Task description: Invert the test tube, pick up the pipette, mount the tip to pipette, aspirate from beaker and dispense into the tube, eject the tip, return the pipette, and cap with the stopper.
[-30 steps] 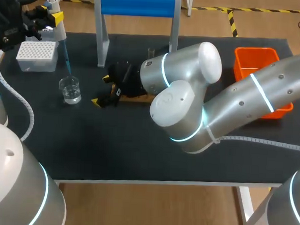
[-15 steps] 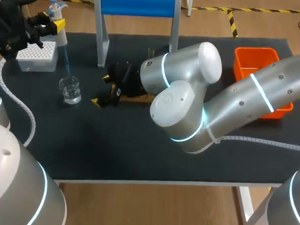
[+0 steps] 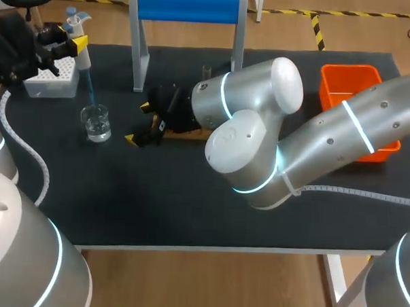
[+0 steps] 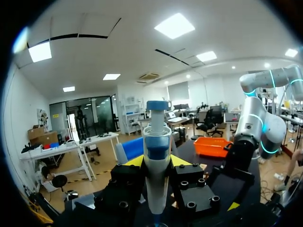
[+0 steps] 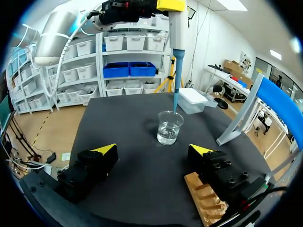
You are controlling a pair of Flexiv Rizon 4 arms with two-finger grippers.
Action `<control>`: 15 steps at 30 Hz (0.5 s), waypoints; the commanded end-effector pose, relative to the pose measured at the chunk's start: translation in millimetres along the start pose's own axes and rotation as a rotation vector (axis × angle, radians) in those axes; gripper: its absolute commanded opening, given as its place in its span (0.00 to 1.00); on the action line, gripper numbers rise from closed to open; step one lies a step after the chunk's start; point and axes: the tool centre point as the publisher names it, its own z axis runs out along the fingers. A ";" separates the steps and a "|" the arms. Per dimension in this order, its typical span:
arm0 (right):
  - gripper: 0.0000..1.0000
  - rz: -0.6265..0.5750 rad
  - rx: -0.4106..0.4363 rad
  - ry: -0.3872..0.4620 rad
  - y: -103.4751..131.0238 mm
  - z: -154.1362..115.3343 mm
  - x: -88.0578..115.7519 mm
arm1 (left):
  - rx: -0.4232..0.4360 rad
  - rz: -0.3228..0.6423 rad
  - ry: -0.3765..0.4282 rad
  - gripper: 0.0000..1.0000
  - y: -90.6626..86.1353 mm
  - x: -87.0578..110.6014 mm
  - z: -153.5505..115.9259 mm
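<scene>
Blue at its tip, the pipette [image 3: 80, 47] hangs upright, clamped from both sides by the left gripper [image 3: 60, 40]. Its point is just over the mouth of the beaker [image 3: 96, 121], near the tip box [image 3: 50, 79]. The right gripper [image 3: 138, 122] sits low at mid-table, fingers spread and holding nothing, a wooden rack [image 5: 203, 198] just beside it.

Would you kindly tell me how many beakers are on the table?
1. The beaker stands near the table's left end, beside the tip box, under the pipette. The right arm covers some table, so another may be hidden.
</scene>
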 end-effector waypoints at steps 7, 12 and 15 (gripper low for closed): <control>1.00 0.000 0.000 0.000 -0.2 0.0 0.1 | -0.017 -0.003 0.004 0.00 15.1 -0.3 5.8; 1.00 0.000 0.000 0.000 -0.2 0.0 0.1 | -0.029 -0.011 0.003 0.00 21.2 -0.2 6.5; 1.00 0.000 0.000 0.000 -0.2 0.0 0.1 | -0.032 -0.014 0.002 0.00 26.6 0.3 7.0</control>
